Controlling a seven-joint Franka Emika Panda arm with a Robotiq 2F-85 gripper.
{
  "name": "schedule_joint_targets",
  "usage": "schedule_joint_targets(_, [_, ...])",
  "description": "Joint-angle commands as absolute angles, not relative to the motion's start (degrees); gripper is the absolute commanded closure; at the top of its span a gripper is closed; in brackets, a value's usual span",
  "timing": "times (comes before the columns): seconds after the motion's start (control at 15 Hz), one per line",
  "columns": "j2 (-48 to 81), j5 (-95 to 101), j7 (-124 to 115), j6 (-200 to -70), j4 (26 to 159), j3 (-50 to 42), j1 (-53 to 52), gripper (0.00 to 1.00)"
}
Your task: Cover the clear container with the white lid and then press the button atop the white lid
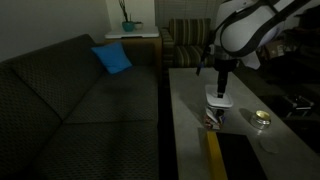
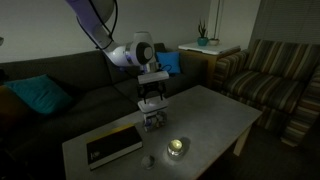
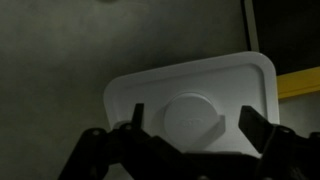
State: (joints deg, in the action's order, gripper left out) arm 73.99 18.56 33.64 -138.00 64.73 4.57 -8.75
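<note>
Container (image 1: 214,118) was too small/dark for you to read; in wrist view lid (image 3: 190,85) hid it, gripper (image 3: 195,120) covered lid's edge.

Arm (image 1: 245,28) bent over, gripper (image 3: 193,118) pointing straight down, jaws spread apart

Wrist view: plain white lid (image 3: 215,80) with a round button (image 3: 197,112) of the same white, black end effector (image 3: 192,128), mottled grey surface (image 3: 60,45). Exterior views: clear container (image 2: 153,121) showing reddish and dark tones; dark sofa (image 1: 70,105) with a fine check; 1 blue cushion (image 1: 112,58) and 1 teal cushion (image 2: 40,95); armchair (image 2: 270,75) in olive and dark stripes; white arm (image 1: 245,25) with black joints; black book (image 2: 112,147) edged yellow; yellowish shiny disc (image 2: 177,148); teal plant pot (image 2: 203,42).
</note>
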Motion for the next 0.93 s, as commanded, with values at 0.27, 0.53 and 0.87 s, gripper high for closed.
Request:
schedule_joint_targets(0.27, [70.0,18.6,34.5,-139.5,69.3,4.9,-7.4,0.26])
schedule_joint_targets(0.53, [69.4,18.1,34.7,-138.9,69.7,5.5,-7.0,0.54])
schedule_joint_targets(0.87, [69.1,17.7,34.9,-139.3,70.7,6.5,-6.2,0.90])
